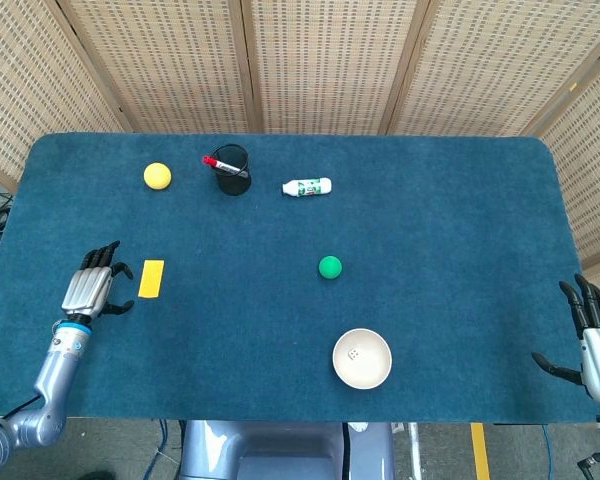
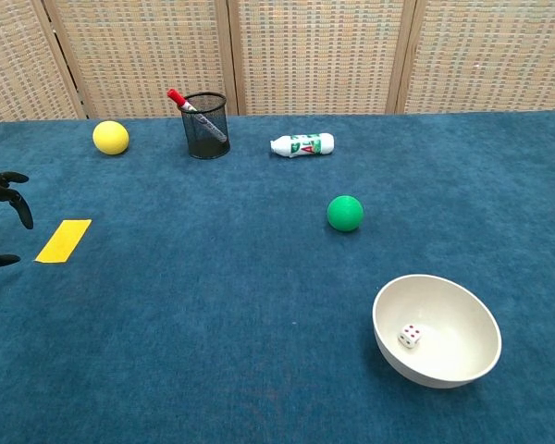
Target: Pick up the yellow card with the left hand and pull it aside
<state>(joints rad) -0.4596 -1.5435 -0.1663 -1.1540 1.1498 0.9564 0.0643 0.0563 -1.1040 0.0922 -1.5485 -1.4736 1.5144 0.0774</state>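
Both hands held nothing, fingers apart: the left hand point(image 1: 90, 290) hovered just left of the card point(image 1: 151, 278), not touching it, and the right hand point(image 1: 597, 340) sat at the table's point(image 1: 460, 230) far right edge. The card lay flat on the table, below the yellow ball point(image 1: 157, 176).

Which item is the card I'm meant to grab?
On the blue table, look to the left edge, just beside the left hand. The card lies flat there, below the yellow ball: the only flat yellow rectangle.
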